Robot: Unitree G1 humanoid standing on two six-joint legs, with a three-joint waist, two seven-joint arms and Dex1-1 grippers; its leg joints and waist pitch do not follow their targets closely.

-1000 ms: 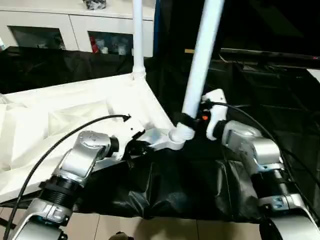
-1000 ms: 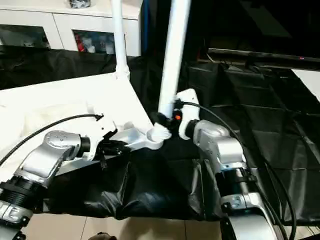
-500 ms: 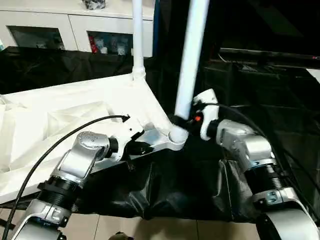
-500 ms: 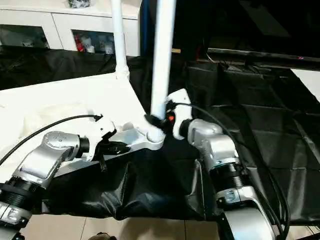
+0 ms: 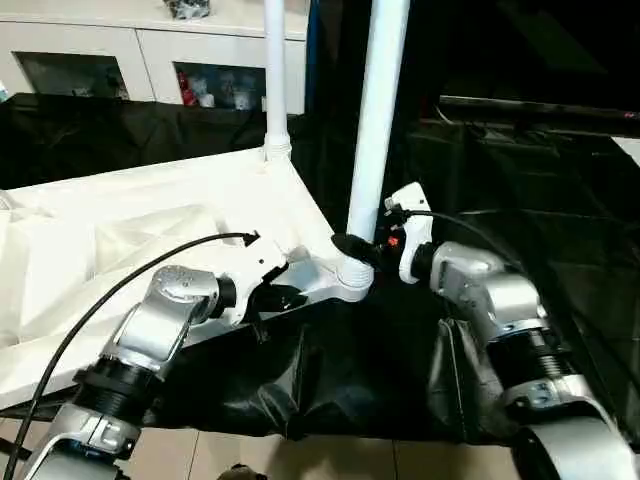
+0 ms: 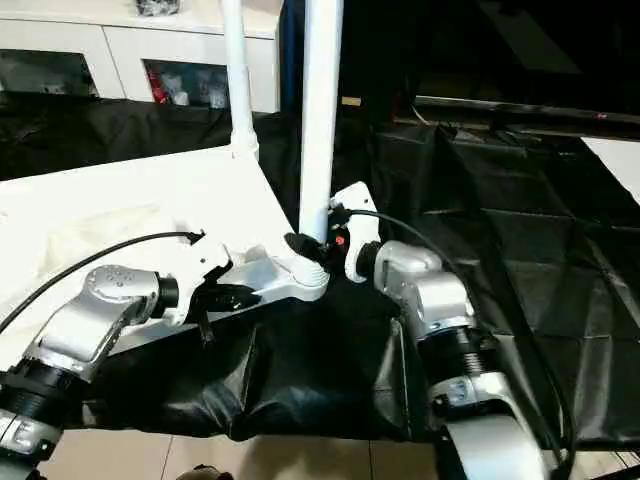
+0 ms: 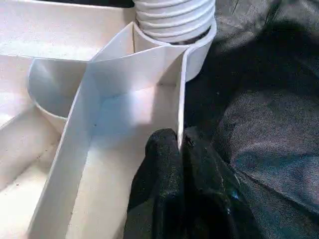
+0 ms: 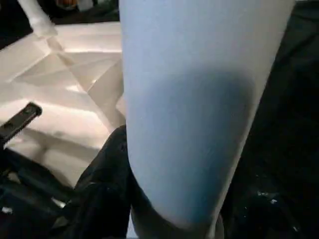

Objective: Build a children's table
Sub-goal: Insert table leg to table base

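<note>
Upturned on the black-covered bench point(image 5: 500, 200): the white table top point(image 5: 150, 225), ribbed underside showing, one leg point(image 5: 274, 70) already upright in the far corner socket.

Second leg point(image 5: 378, 110) standing nearly plumb, threaded foot seated in the near corner socket point(image 5: 352, 283) — thread turns visible above the socket rim in the left wrist view, so not yet screwed home, by the look of it.

Right pincer point(image 5: 362, 247) clasped round the leg's base just above the socket, jaws about half spread to the tube's width. Left pincer point(image 7: 182, 149) pinched almost fully closed on the thin rim wall point(image 7: 180, 99) of the top, right beside that socket, bracing it.

To do this step well, probably:
- Keep the leg plumb over the socket; any lean risks crossing the threads.
- Turn in short arcs, regrip, turn again — light downward pressure throughout.
- Hold the brace on the rim firm so the top does not spin or slide on the slick black cover.
- Grip low on the tube, as now; smooth tapered plastic likely to slip if squeezed loosely.
- Stop once the thread turns vanish into the socket.
</note>
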